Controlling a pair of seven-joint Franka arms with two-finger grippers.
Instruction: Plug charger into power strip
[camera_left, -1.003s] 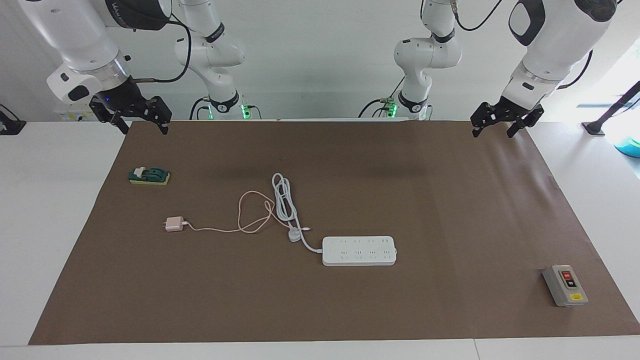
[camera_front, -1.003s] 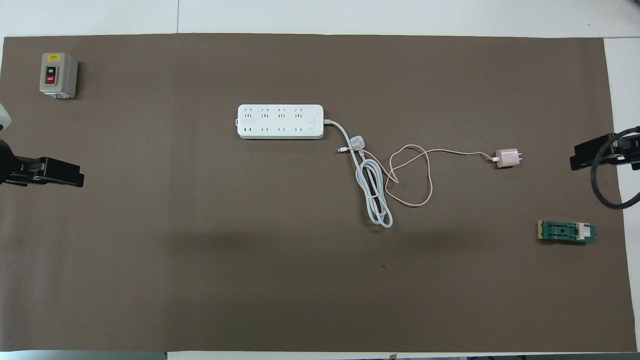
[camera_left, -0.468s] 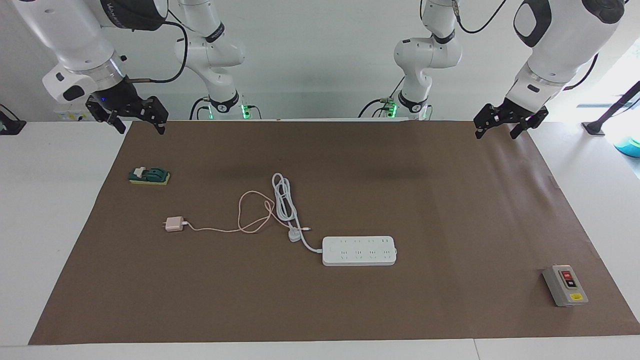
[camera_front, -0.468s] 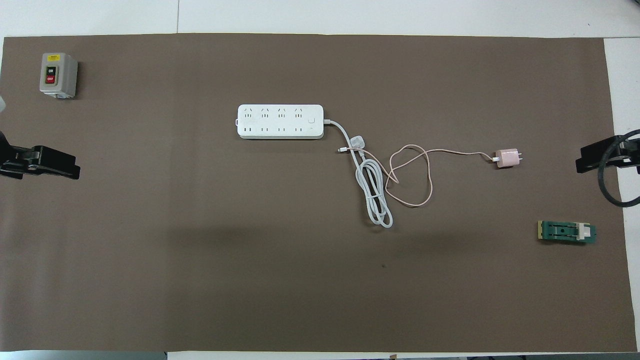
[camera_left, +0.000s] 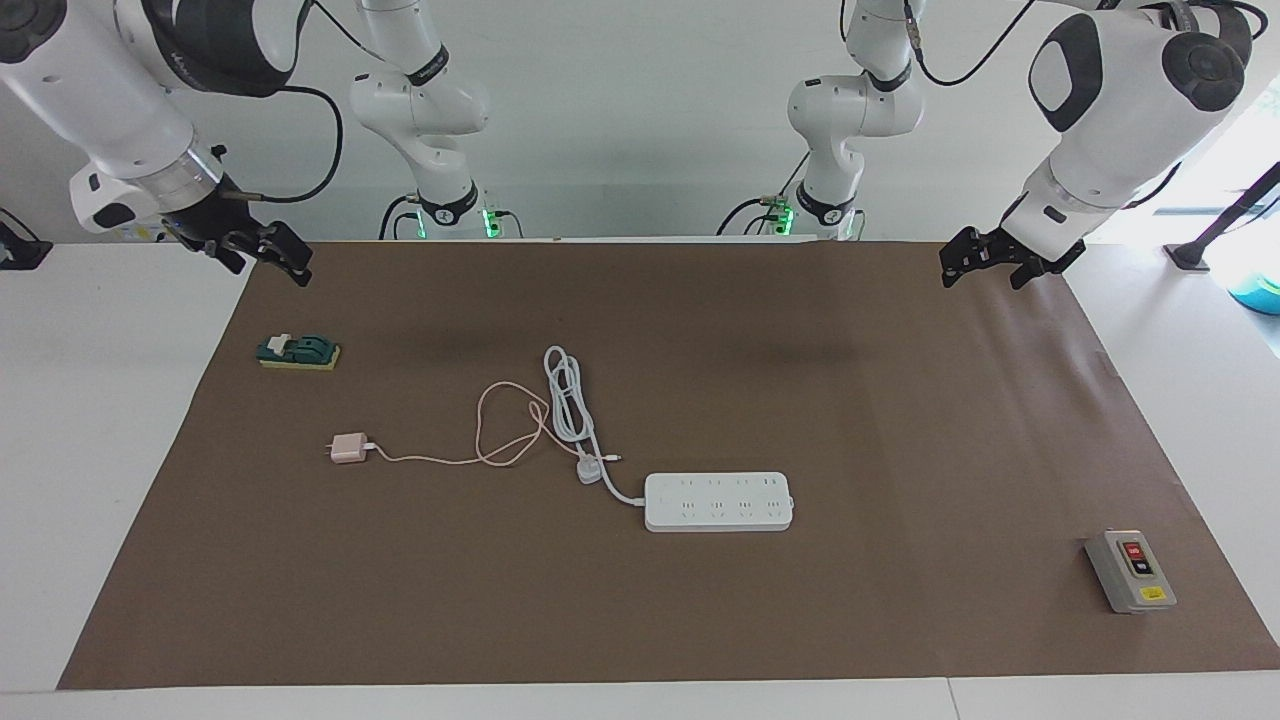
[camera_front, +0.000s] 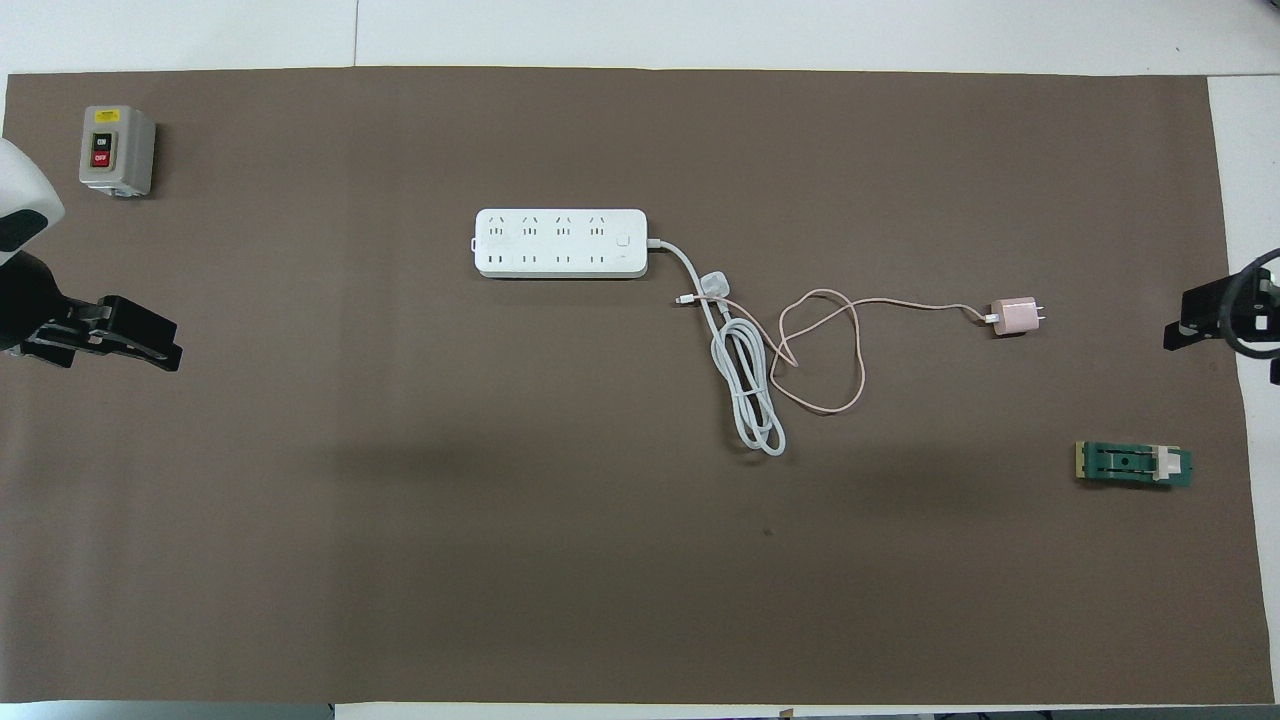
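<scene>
The pale-pink charger (camera_left: 349, 448) (camera_front: 1015, 316) lies on the brown mat toward the right arm's end, and its thin pink cable loops toward the middle. The white power strip (camera_left: 718, 501) (camera_front: 560, 243) lies flat mid-table with its sockets up. It is farther from the robots than the charger. Its thick white cord is coiled beside the pink cable. My right gripper (camera_left: 268, 262) (camera_front: 1190, 325) hangs open and empty over the mat's edge at its own end. My left gripper (camera_left: 980, 272) (camera_front: 150, 345) hangs open and empty over the other end.
A grey box with red and black buttons (camera_left: 1130, 571) (camera_front: 116, 150) stands at the left arm's end, far from the robots. A small green block (camera_left: 298, 352) (camera_front: 1133, 464) lies at the right arm's end, nearer the robots than the charger. The strip's white plug (camera_left: 589, 470) rests by the cables.
My right gripper has drawn outward toward its end of the table and turned. My left gripper has tilted and shifted slightly. Nothing on the mat has moved.
</scene>
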